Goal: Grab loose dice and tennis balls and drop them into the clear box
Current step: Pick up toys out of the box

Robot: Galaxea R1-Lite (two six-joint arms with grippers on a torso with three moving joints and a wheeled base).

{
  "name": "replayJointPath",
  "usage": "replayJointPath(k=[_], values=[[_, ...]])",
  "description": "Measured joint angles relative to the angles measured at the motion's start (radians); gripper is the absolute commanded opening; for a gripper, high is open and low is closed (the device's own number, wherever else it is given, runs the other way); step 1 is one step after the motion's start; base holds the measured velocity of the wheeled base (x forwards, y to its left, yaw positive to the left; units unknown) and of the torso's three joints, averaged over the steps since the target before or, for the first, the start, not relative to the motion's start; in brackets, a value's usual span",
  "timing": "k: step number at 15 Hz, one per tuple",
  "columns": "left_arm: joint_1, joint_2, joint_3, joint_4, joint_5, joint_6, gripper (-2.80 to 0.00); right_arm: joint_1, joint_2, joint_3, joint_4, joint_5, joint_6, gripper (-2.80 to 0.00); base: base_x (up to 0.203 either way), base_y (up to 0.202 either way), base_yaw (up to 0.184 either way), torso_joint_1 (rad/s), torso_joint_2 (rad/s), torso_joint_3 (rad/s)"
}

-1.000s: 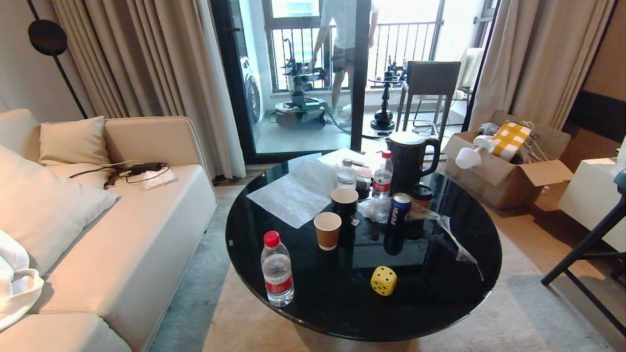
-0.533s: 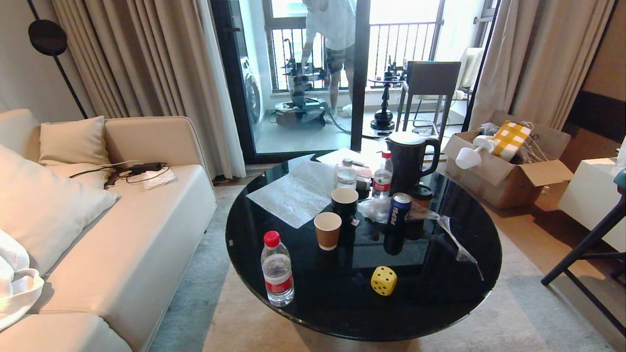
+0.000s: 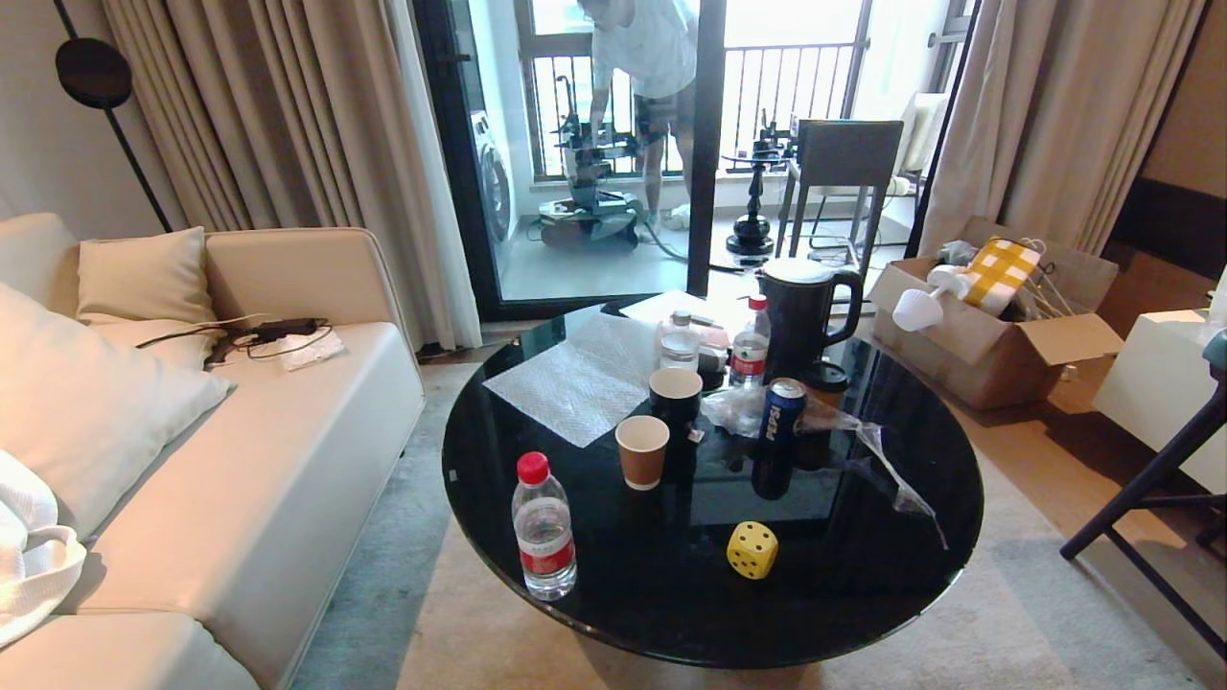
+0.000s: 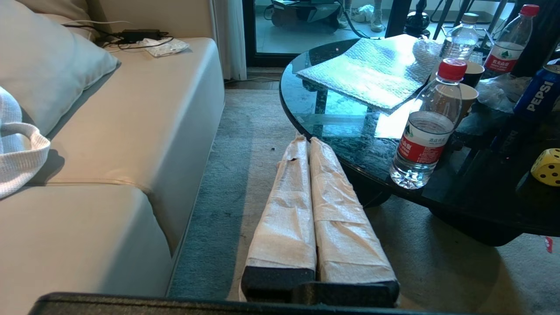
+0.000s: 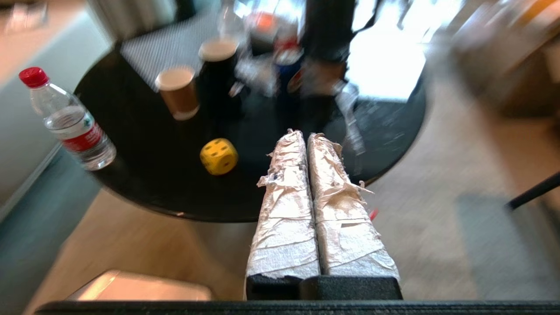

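Where a round black glass table [image 3: 863,594] fills the middle of the head view, one yellow die [image 3: 752,550] sits on its near side, right of centre, apart from everything else. A water bottle [image 3: 543,529] stands to the die's left near the table's near-left edge. Farther back stand a brown cup [image 3: 641,451], a black cup [image 3: 675,395], a blue can [image 3: 782,410] and a dark kettle [image 3: 803,309]. A sofa [image 3: 240,460] lies left of the table. A person [image 3: 644,57] bends over on the far balcony. The right gripper [image 5: 305,136] hangs above the table's near edge, right of the die, its wrapped fingers pressed together, holding nothing. The left gripper [image 4: 305,142] is raised beside the table's left edge, fingers also together and empty.
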Motion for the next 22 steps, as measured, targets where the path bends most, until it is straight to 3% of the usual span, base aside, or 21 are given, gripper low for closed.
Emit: replayJointPath(k=[3, 7, 14, 21, 22], values=[[0.0, 0.0, 0.0, 0.0, 0.0, 0.0, -2.8, 0.05, 0.404, -0.179, -0.068, 0.035, 0.022, -2.8, 0.0, 0.0, 0.0, 0.0, 0.0, 0.0], [0.0, 0.0, 0.0, -0.001, 0.0, 0.0, -2.8, 0.13, 0.779, -0.396, -0.161, 0.062, 0.057, -2.8, 0.0, 0.0, 0.0, 0.0, 0.0, 0.0], [0.0, 0.0, 0.0, 0.0, 0.0, 0.0, -2.8, 0.251, 1.13, -0.526, -0.195, 0.065, 0.049, -2.8, 0.0, 0.0, 0.0, 0.0, 0.0, 0.0], [0.0, 0.0, 0.0, 0.0, 0.0, 0.0, -2.8, 0.275, 1.31, -0.546, -0.229, 0.026, 0.047, -2.8, 0.0, 0.0, 0.0, 0.0, 0.0, 0.0], [0.0, 0.0, 0.0, 0.0, 0.0, 0.0, -2.8, 0.275, 1.328, -0.55, -0.229, 0.02, 0.045, 0.0, 0.0, 0.0, 0.0, 0.0, 0.0, 0.0]])
